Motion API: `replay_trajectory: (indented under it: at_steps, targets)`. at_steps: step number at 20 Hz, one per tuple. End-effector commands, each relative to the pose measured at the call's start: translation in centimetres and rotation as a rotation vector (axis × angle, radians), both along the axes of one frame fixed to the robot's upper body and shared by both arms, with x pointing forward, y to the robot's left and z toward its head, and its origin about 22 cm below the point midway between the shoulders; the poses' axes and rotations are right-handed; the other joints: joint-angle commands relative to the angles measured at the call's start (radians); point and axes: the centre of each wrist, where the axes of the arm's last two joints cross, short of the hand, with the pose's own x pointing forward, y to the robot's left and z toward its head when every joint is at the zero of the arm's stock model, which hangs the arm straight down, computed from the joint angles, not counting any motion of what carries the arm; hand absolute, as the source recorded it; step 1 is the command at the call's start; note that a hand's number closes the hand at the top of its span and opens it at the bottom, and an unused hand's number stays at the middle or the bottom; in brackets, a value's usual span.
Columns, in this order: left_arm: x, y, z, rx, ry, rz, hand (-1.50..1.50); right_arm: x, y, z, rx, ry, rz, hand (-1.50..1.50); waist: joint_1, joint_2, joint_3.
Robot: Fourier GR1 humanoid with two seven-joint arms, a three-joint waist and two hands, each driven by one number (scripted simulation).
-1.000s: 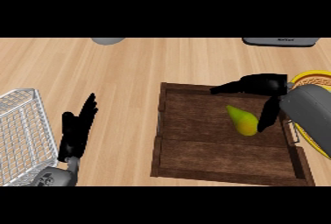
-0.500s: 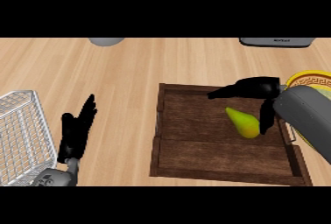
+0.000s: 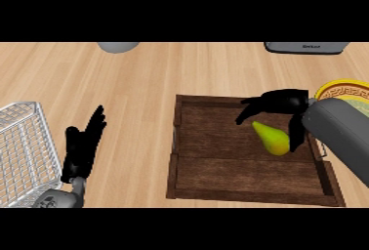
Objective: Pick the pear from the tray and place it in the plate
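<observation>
the right hand curls its fingers around the yellow-green pear, over the right part of the dark wooden tray. the yellow plate sits just beyond the tray's right edge. the left hand rests open on the counter, fingers straight, beside a wire basket.

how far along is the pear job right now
Nothing is finished: the pear lies in the tray. In hand: the right hand is over it, fingers curving around it, grasp unclear. Left: lift it and set it on the plate. The left hand rests open.
</observation>
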Motion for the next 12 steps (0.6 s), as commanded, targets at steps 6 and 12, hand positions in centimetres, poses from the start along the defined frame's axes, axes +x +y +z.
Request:
replay_trajectory:
  at_steps: [6,12]
  targets:
    - [-0.2,-1.5,0.0,-0.017,-0.002,0.022,0.0,-0.2,-0.6,-2.5,0.109,0.084,0.089,1.5,0.001,0.017,0.012]
    - [-0.2,0.1,0.2,-0.009,-0.005,0.021,0.0,1.3,-1.5,-1.8,0.179,-0.036,-0.029,1.5,-0.003,0.017,0.011]
